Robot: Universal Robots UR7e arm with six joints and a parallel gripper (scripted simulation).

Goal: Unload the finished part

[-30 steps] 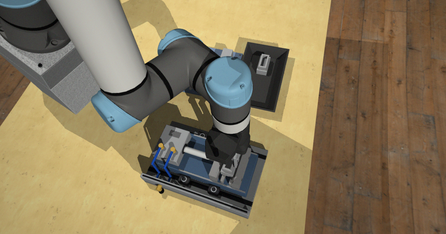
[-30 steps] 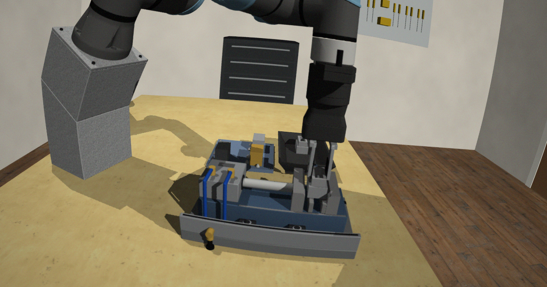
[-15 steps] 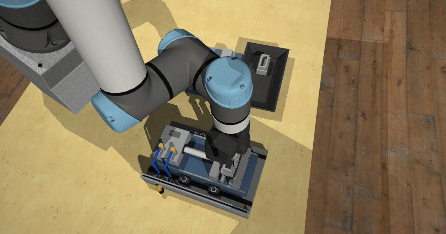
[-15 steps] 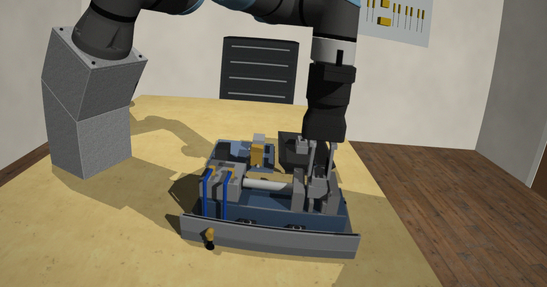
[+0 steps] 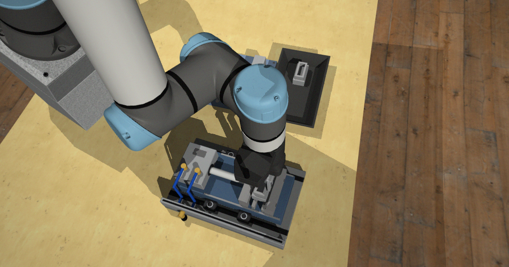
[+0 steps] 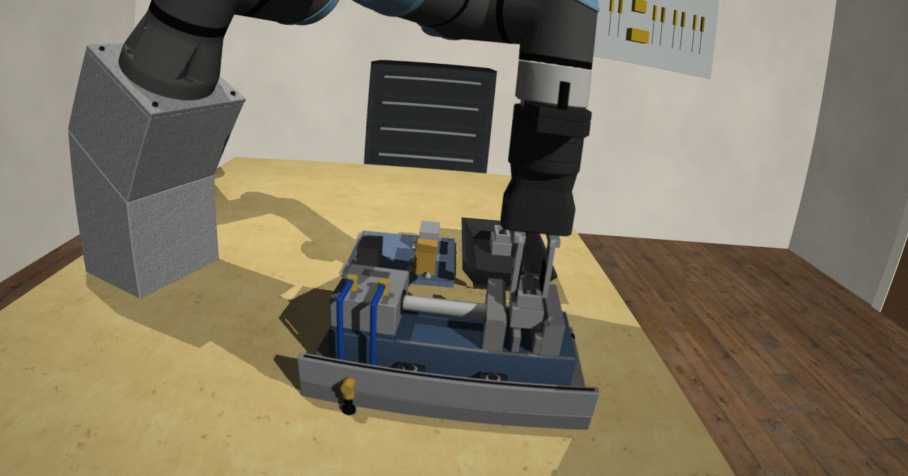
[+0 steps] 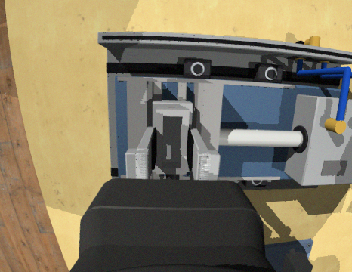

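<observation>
The finished part (image 7: 171,107) (image 6: 526,290) (image 5: 257,194), a light grey block with a dark pocket on top, sits between the jaws of the vise (image 7: 247,101) (image 6: 438,340) (image 5: 220,174). My gripper (image 7: 171,140) (image 6: 533,273) (image 5: 261,190) reaches straight down over it. Its two fingers are shut on the part's long sides. The black outfeed tray (image 5: 320,87) (image 6: 472,241) lies behind the vise. One pocketed block (image 5: 300,73) (image 6: 501,242) lies in its far half. The near half of the tray is partly hidden by my wrist.
The vise cylinder with blue hoses (image 6: 342,320) (image 5: 190,185) (image 7: 322,72) is at its left end. A blue fixture with a yellow block (image 6: 426,254) stands behind the vise. The grey robot pedestal (image 6: 139,174) (image 5: 53,76) is at left. The wood floor (image 5: 427,123) begins right of the mat.
</observation>
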